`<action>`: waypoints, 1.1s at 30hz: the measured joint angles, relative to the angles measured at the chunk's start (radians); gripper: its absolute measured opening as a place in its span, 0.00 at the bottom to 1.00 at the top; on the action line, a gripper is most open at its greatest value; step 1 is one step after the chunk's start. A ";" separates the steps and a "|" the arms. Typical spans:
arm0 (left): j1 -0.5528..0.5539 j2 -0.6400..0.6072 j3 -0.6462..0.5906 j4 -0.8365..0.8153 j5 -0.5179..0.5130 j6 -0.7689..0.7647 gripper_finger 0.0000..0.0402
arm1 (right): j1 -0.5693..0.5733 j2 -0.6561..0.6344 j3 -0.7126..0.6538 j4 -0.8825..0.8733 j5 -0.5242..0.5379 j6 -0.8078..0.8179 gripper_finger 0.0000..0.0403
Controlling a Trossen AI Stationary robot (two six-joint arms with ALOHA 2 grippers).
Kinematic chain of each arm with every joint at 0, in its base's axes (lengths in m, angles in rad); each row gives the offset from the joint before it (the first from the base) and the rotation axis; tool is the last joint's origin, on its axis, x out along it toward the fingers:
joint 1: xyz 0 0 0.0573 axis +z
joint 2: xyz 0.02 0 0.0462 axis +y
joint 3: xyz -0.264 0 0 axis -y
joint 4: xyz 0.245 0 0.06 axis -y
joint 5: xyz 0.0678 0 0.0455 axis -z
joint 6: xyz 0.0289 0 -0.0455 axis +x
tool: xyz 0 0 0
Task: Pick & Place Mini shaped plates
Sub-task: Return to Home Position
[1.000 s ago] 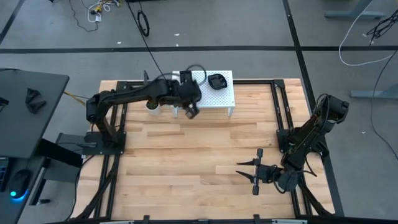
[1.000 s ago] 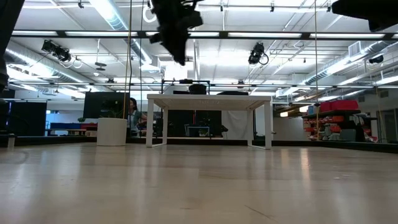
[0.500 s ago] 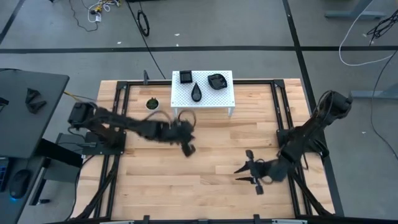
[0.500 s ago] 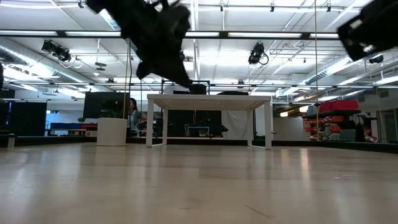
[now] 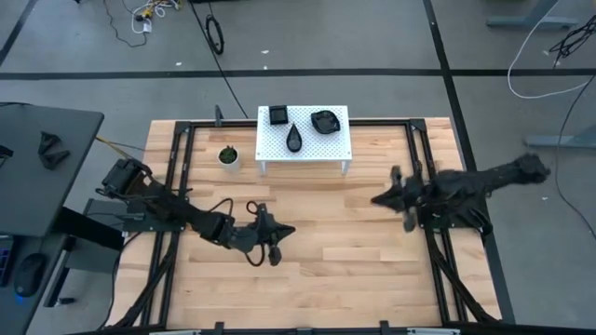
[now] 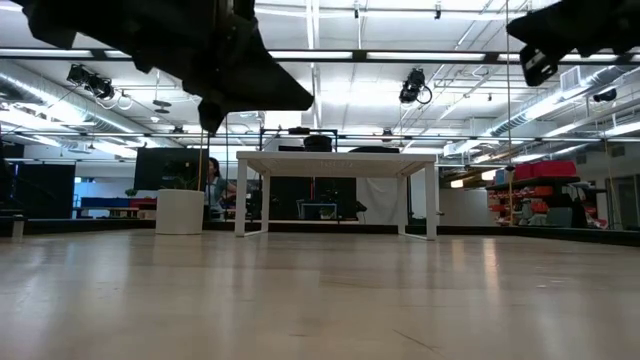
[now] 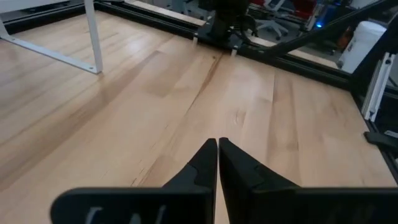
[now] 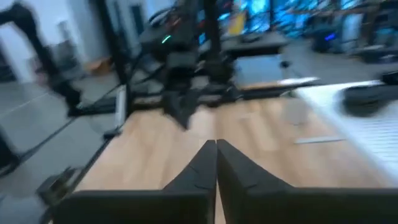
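Three black mini shaped plates lie on the white perforated stand at the table's far edge: a square one, a teardrop one and a rounded one. My left gripper is shut and empty over the bare wood near the table's middle, well short of the stand; its wrist view shows the fingers closed together. My right gripper is shut and empty too, to the right of the middle and pointing left. Its wrist view shows the closed fingertips and the stand with one plate.
A small white pot with a green plant stands left of the stand. Black frame rails run along the table's left and right sides. Bare wood lies between the two grippers. In the low view the stand rises at the back.
My left gripper has drawn back from the stand toward the near edge and come down low over the middle of the table, uncovering the teardrop plate on the stand. My right gripper has swung from the near right toward the far side and has shut.
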 joint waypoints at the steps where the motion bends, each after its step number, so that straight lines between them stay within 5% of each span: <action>1: 0.001 0.000 0.001 0.003 0.000 0.000 0.05 | -0.038 -0.055 0.000 -0.043 -0.014 0.003 0.03; 6: 0.014 0.000 0.001 0.006 -0.001 0.000 0.05 | -0.201 -0.277 0.000 -0.196 -0.162 0.012 0.01; 10: 0.031 0.000 0.001 0.006 0.000 -0.001 0.05 | -0.261 -0.370 -0.040 -0.141 -0.176 0.025 0.01; 17: 0.067 0.000 0.002 0.022 0.001 0.002 0.05 | -0.280 -0.379 -0.242 0.134 -0.158 0.016 0.01; 21: 0.069 -0.007 -0.003 0.073 -0.009 0.136 0.05 | -0.280 -0.383 -0.302 0.141 -0.158 -0.002 0.01; 27: 0.099 -0.164 -0.157 0.145 0.007 0.208 0.03 | -0.280 -0.380 -0.300 0.031 -0.156 -0.023 0.01; 33: 0.146 -0.461 -0.384 0.194 0.070 0.169 0.01 | -0.279 -0.366 -0.300 0.033 -0.156 -0.042 0.05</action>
